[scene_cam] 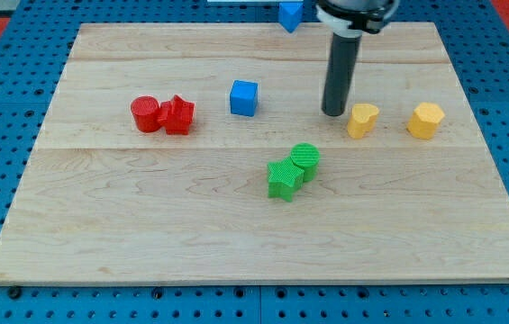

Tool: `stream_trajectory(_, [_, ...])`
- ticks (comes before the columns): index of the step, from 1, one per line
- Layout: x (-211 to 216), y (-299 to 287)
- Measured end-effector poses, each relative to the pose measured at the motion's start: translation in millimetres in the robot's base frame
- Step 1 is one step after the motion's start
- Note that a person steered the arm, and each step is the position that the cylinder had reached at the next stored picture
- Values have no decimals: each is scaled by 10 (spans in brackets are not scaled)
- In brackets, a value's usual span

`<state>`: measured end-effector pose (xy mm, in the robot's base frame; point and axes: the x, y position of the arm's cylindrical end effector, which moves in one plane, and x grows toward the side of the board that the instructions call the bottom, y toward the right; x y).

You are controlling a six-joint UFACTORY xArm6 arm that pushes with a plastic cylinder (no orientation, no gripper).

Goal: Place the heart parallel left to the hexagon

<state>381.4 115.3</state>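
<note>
Rod upright, upper right of frame | my tip (333, 112) just left of yellow heart (362, 119), yellow hexagon (425, 120) farther right | I have no hand, nothing held

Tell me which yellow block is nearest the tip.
The yellow heart, just to the view's right of my tip. The yellow hexagon sits farther toward the view's right.
</note>
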Motion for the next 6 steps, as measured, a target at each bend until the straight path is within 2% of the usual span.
stream_trajectory(3, [0, -810])
stream_trajectory(4, [0, -863])
stream_trajectory(5, [66, -806])
stream_trajectory(6, [146, -283])
